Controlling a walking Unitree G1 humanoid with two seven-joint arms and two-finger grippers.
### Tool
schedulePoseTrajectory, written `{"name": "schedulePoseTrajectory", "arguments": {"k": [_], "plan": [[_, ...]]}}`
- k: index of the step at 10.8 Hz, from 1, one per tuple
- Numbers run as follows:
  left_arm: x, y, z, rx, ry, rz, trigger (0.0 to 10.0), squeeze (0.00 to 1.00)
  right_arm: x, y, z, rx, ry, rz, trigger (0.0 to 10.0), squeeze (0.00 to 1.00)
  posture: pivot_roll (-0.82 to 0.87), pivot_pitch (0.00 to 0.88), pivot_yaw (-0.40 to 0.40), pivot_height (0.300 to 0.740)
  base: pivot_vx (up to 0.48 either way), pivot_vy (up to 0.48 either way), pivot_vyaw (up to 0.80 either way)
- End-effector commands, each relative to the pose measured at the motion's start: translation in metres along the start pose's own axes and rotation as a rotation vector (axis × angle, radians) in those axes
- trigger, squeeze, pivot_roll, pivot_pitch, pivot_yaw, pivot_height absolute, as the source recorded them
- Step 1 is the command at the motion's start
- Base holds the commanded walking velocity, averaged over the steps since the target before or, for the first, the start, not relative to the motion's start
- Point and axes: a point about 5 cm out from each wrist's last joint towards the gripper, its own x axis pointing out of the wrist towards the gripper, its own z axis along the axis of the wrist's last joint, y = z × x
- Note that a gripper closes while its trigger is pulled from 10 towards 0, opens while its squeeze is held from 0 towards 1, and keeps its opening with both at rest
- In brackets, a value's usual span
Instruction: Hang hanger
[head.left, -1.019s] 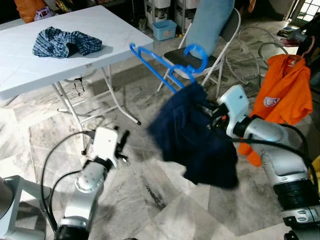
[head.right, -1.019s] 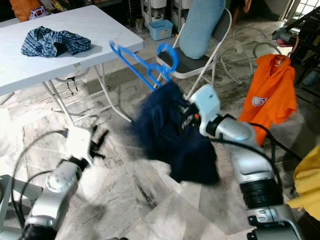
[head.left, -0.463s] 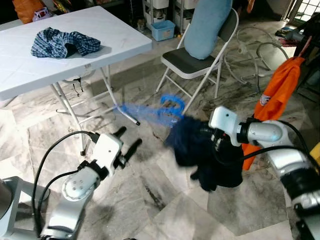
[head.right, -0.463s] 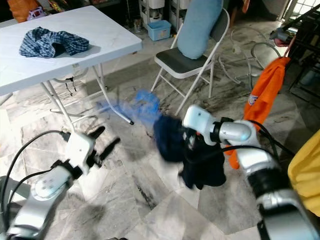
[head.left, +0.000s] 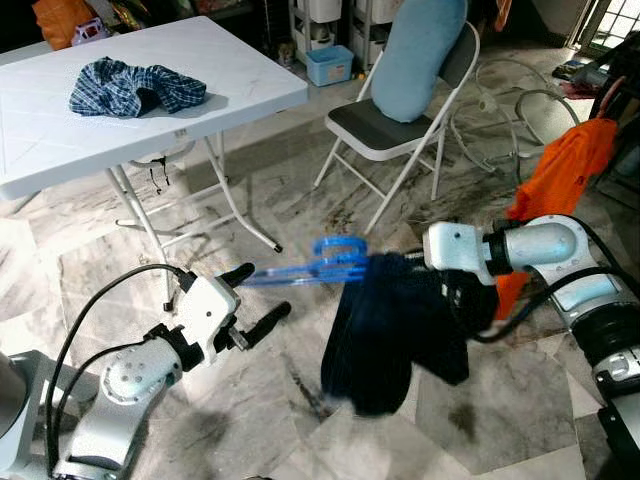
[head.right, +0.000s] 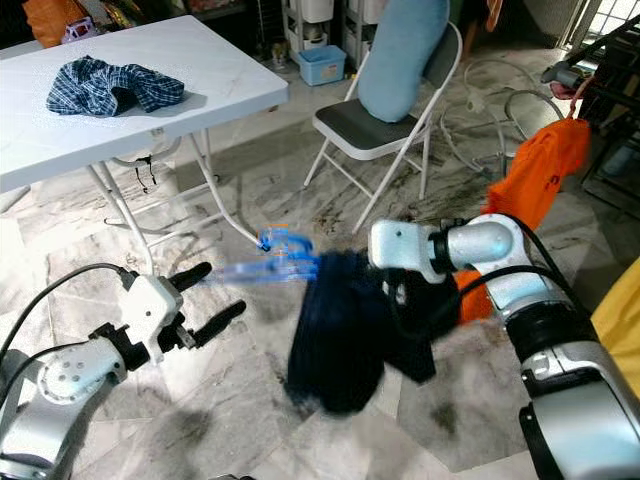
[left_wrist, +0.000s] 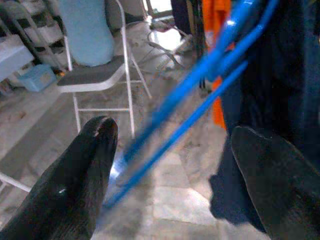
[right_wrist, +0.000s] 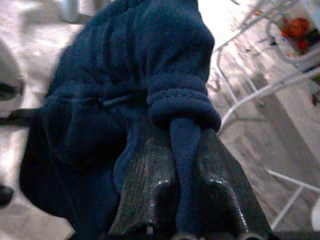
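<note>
One blue hanger (head.left: 305, 270), one navy garment (head.left: 385, 330)

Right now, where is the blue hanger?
In the left eye view the blue hanger hangs in the air above the marble floor, between the open left tool and the navy garment pinched by the right tool.

My arms (head.left: 130, 375) are shiny silver with white boxes at the wrists, black cables (head.left: 85, 325) and long black fingers (head.left: 262, 322).
</note>
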Motion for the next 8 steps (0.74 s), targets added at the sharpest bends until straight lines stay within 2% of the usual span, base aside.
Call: {"name": "schedulePoseTrajectory", "arguments": {"k": [1, 3, 4, 6, 7, 8], "plan": [[0.000, 0.003, 0.007, -0.005, -0.006, -0.029, 10.0, 1.00, -0.004, -0.008, 0.008, -0.057, -0.024, 0.004, 10.0, 0.00, -0.03, 0.081, 0.009, 0.740, 0.000, 0.000, 0.00], [0.005, 0.013, 0.013, 0.000, -0.014, -0.038, 10.0, 1.00, -0.002, -0.003, 0.008, -0.071, -0.044, 0.063, 10.0, 0.00, -0.03, 0.078, 0.012, 0.740, 0.000, 0.000, 0.00], [0.006, 0.014, 0.009, 0.033, 0.018, -0.057, 10.0, 1.00, -0.004, -0.005, 0.011, -0.084, -0.073, 0.059, 10.0, 0.00, -0.03, 0.078, 0.012, 0.740, 0.000, 0.000, 0.00], [0.004, 0.010, 0.000, 0.014, 0.075, -0.147, 10.0, 1.00, -0.011, -0.010, 0.023, -0.088, -0.135, 0.097, 10.0, 0.00, -0.04, 0.079, 0.012, 0.740, 0.000, 0.000, 0.00], [0.004, 0.005, -0.001, -0.006, 0.085, -0.216, 10.0, 0.00, -0.014, -0.012, 0.025, -0.100, -0.138, 0.104, 10.0, 0.00, -0.05, 0.079, 0.012, 0.740, 0.000, 0.000, 0.00], [0.005, 0.003, -0.001, -0.009, 0.075, -0.233, 6.7, 0.00, -0.016, -0.012, 0.026, -0.104, -0.140, 0.116, 10.0, 0.00, -0.05, 0.080, 0.010, 0.740, 0.000, 0.000, 0.00]]}}
